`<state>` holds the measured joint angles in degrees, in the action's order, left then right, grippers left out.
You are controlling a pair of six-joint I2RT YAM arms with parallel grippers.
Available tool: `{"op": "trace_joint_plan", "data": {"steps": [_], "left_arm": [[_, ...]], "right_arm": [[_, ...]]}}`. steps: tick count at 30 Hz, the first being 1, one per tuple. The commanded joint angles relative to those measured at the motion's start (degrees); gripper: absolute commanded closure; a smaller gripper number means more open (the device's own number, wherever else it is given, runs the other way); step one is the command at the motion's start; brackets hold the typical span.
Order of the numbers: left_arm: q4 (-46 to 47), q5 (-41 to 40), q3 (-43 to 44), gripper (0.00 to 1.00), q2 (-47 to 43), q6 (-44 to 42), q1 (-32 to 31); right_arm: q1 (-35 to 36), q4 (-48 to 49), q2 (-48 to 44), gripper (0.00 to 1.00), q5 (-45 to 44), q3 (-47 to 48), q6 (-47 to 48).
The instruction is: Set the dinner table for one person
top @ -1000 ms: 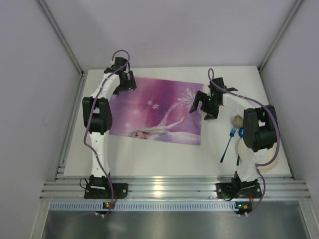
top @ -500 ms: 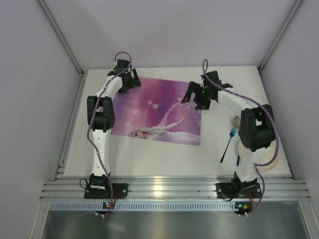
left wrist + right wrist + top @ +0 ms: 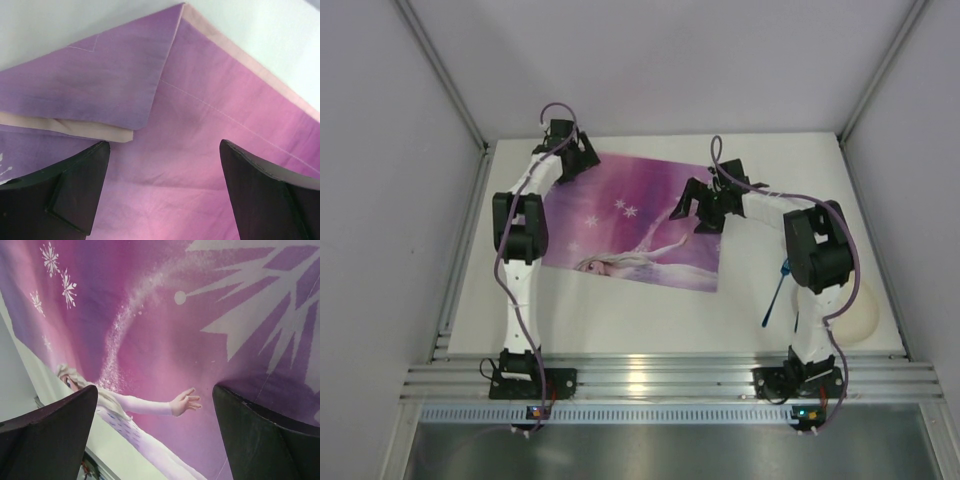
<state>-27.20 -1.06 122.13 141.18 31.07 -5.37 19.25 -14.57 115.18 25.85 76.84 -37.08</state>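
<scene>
The white dinner table carries a purple-pink printed placemat. My left gripper is open and empty just above the placemat's far left corner. In the left wrist view that corner is folded over onto itself. My right gripper is open and empty low over the placemat's right part, above the printed figure. A blue fork lies to the right of the placemat. A cream plate sits at the near right, partly hidden by my right arm.
The silver rail edges the table's near side. Grey walls close in the left, right and back. My right arm's elbow stands over the things beside the fork.
My right gripper has moved left from the placemat's right edge to over the placemat. My left gripper has shifted slightly at the far left corner. The right arm now covers the small things near the fork.
</scene>
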Motion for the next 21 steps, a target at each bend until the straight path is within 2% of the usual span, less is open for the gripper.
{"op": "trace_joint_plan", "data": {"steps": [1, 7, 8, 12, 18, 21], "left_arm": [[4.9, -1.4, -0.6, 0.03, 1.9, 3.6, 1.3], [8.2, -6.3, 0.2, 0.01, 2.8, 6.9, 4.7], [9.5, -9.5, 0.7, 0.01, 3.0, 7.3, 4.9], [13.2, -12.3, 3.0, 0.01, 1.3, 10.6, 10.2], [18.1, -11.1, 2.2, 0.01, -3.4, 14.8, 12.7], [20.3, -9.7, -4.8, 0.01, -7.2, 15.3, 13.2]], "right_arm": [[0.4, -0.6, 1.5, 0.00, -0.6, -2.0, 1.7], [-0.7, -2.7, 2.0, 0.00, -0.7, -2.3, 3.3], [-0.9, -2.9, 2.1, 0.00, -0.7, -2.4, 3.7], [-1.4, -4.4, 1.9, 0.00, -1.0, -2.0, 5.0], [-1.3, -5.6, 1.0, 0.00, -1.0, -0.2, 5.9], [-1.4, -6.2, -0.4, 0.00, -1.1, 1.4, 6.1]]}}
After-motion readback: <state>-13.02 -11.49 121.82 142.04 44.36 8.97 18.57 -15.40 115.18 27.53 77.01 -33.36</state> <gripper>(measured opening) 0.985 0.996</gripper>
